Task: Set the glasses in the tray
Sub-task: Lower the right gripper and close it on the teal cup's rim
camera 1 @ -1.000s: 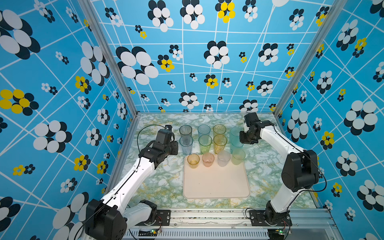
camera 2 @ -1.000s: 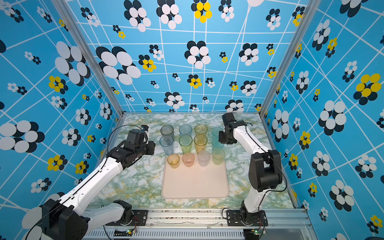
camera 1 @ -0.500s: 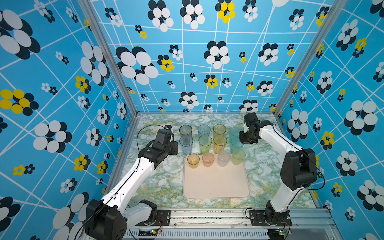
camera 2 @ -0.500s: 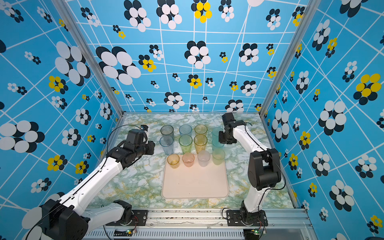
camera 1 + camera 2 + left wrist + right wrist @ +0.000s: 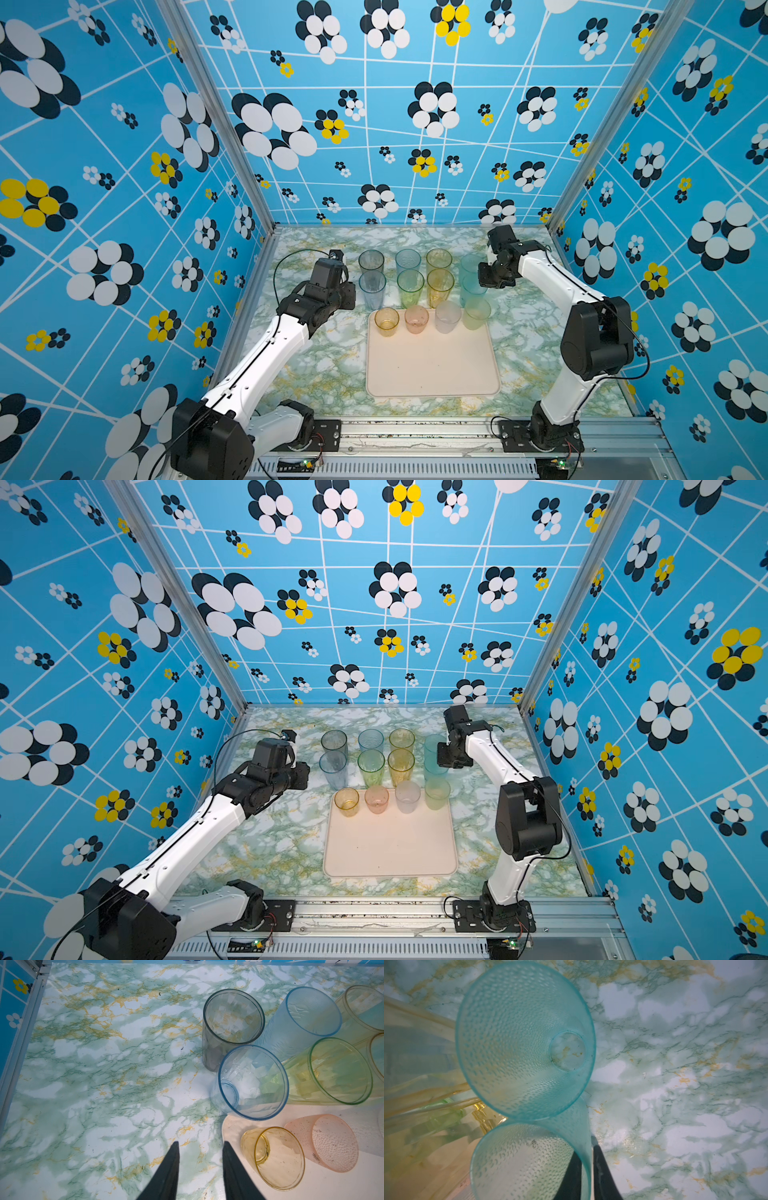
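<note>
At the right pincer (image 5: 585, 1145): fingers (image 5: 602, 1167) have drawn together on the wall of a teal dimpled tumbler (image 5: 529, 1163), one inside the rim, one outside; a second teal tumbler (image 5: 519, 1043) stands just beyond.
Meaning: the grip looks made, so lift and carry can follow.
Tray (image 5: 432, 374): just base-ward of that pincer, four short tumblers (image 5: 417, 320) along its far edge.
Left pincer (image 5: 200, 1144): apart, empty, above the marble surface (image 5: 104, 1084).
</note>
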Robot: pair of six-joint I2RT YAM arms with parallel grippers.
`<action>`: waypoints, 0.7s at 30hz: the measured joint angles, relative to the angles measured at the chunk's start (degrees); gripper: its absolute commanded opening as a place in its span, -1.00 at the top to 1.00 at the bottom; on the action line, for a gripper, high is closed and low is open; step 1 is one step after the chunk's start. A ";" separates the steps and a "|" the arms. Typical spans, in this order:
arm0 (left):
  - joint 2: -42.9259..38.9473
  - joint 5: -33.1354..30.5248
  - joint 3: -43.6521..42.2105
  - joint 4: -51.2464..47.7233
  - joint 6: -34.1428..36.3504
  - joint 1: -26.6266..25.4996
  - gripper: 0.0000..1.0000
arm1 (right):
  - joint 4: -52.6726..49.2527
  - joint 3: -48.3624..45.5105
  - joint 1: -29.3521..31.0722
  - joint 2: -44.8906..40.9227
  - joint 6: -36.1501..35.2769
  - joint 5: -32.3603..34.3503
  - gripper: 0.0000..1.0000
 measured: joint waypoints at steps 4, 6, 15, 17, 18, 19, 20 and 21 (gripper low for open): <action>0.00 0.00 0.00 0.00 0.00 0.00 0.27 | 0.00 0.00 0.00 0.00 -0.15 -0.22 0.85; 0.00 -0.02 0.00 0.00 0.00 0.00 0.27 | 0.00 -0.02 0.00 0.00 -0.28 -0.22 0.88; 0.00 0.00 0.00 -0.02 0.02 0.00 0.27 | 0.92 -1.77 0.00 -1.22 -0.33 -0.20 0.92; 0.00 0.00 0.00 -0.02 0.00 0.00 0.27 | 0.90 -2.58 0.00 -2.10 -0.33 -0.11 0.92; 0.00 -0.02 0.00 0.00 0.00 0.00 0.27 | 0.94 -2.97 0.00 -2.64 -0.35 0.02 0.93; 0.00 0.00 0.00 0.00 0.02 0.00 0.27 | 0.90 -3.39 0.00 -3.39 -0.35 0.20 0.93; 0.00 -0.02 0.00 0.00 0.02 0.00 0.27 | 1.03 -3.82 0.00 -4.17 -0.35 0.42 0.94; 0.00 0.00 0.00 0.00 0.02 0.00 0.27 | 1.05 -4.22 0.00 -5.05 -0.35 0.70 0.94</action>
